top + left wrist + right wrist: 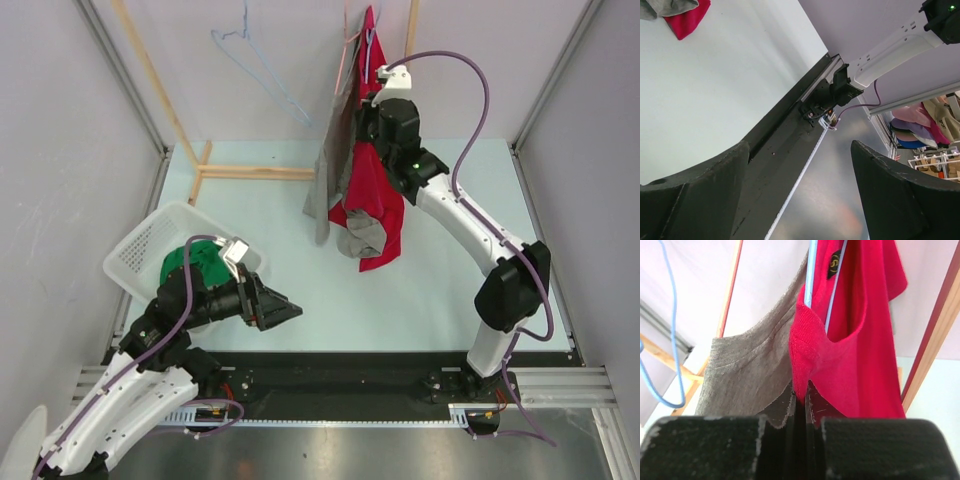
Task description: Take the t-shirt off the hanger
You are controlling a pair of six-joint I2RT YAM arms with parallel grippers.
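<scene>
The right pincer (801, 409) is closed tight on a fold of the red t-shirt (865, 355), nipping the hem of its neck opening right where the fingers meet. Directly above the grip, the pale blue hanger (811, 275) runs up through that opening, so the shirt hangs on it with the shoulders not yet slipped off. Pressed against the pincer's left side is a gray shirt (740, 375). Its edge lies so close to the jaws that it may be caught in the pinch too, though the view is too tight to be sure.

The main risk is a straight downward pull. The neckband could snag on the hanger's shoulder and drag hanger and all off the rail, or the thin bite of cloth could slide out. If the gray shirt is caught, it would come along as well. Working the neck sideways past one hanger arm looks safer.

Far off, low and toward the near edge, the left pincer (800, 150) is spread wide and holds nothing, hovering above the table (440, 290) beside a white basket (135, 250).
</scene>
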